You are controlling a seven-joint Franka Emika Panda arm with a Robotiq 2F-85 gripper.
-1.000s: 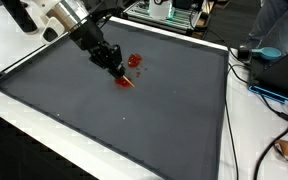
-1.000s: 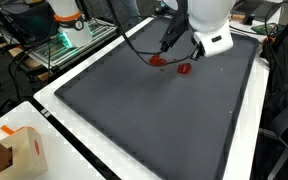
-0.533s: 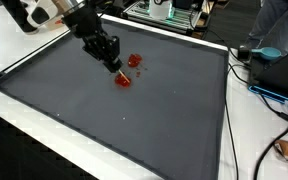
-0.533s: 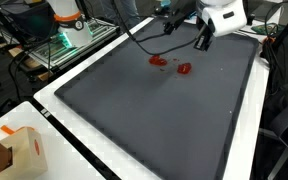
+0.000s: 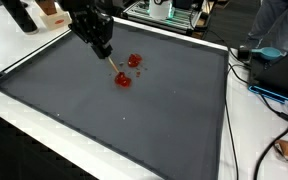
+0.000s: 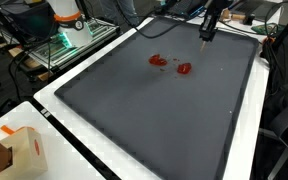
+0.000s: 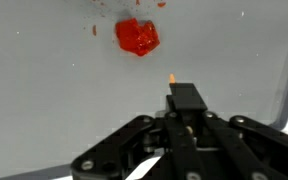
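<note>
My gripper (image 5: 103, 50) hangs above the dark grey mat (image 5: 164, 115), up and to the left of two red blobs (image 5: 123, 80) (image 5: 135, 61). Its fingers are shut on a thin pale stick (image 5: 112, 65) whose orange tip (image 7: 171, 75) pokes out past the fingertips (image 7: 184, 98) in the wrist view. That view shows one red blob (image 7: 137, 37) on the mat ahead of the tip, with small red specks around it. In an exterior view the gripper (image 6: 206, 33) is high at the mat's far edge, apart from the blobs (image 6: 158, 60) (image 6: 184, 68).
The mat (image 6: 154, 115) lies on a white table. Cables and a blue device (image 5: 274, 60) sit beside the mat. A cardboard box (image 6: 14, 150) stands at a table corner. A metal rack (image 6: 64, 45) stands beyond the table.
My gripper has lifted up and away from the red blobs, still shut on the stick. The blobs have stayed in place on the mat.
</note>
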